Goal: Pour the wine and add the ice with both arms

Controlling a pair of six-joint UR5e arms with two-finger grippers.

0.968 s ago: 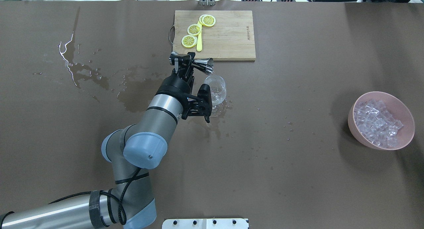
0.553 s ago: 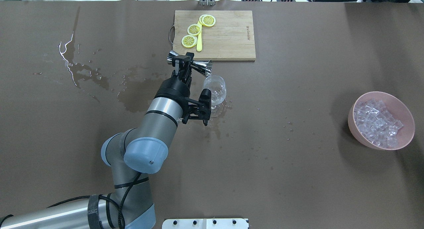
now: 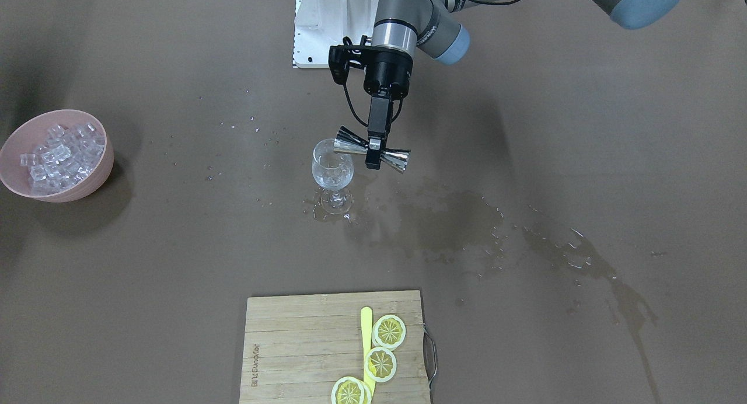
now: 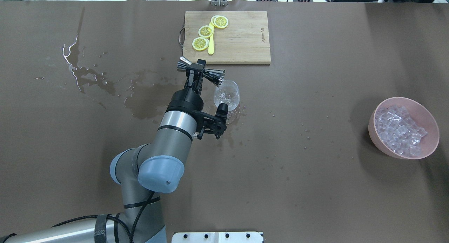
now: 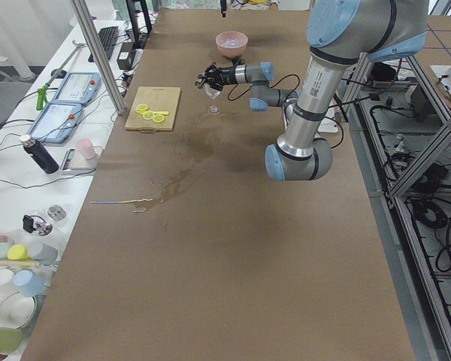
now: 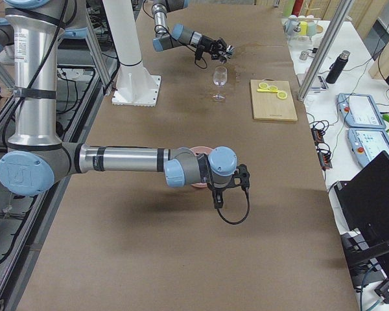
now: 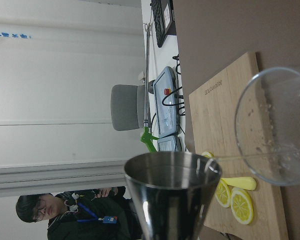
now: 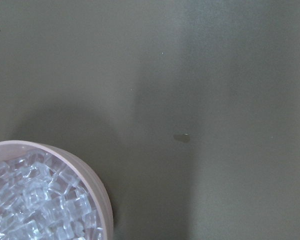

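My left gripper is shut on a steel double-cone jigger, held lying sideways with one mouth at the rim of a clear wine glass. In the front view the gripper holds the jigger just beside the glass. The glass holds droplets and a little clear liquid. The left wrist view shows the jigger's mouth next to the glass rim. Ice cubes fill a pink bowl at the far right. My right wrist hovers beside that bowl; its fingers are hidden.
A wooden cutting board with lemon slices and a yellow knife lies just behind the glass. Wet patches and puddles spread left of the glass and around its foot. The white pedestal stands at the robot's edge.
My left wrist has drawn back a little and turned. The jigger has stayed at the glass rim, its mouth shifted slightly. The glass and the bowl have not moved.
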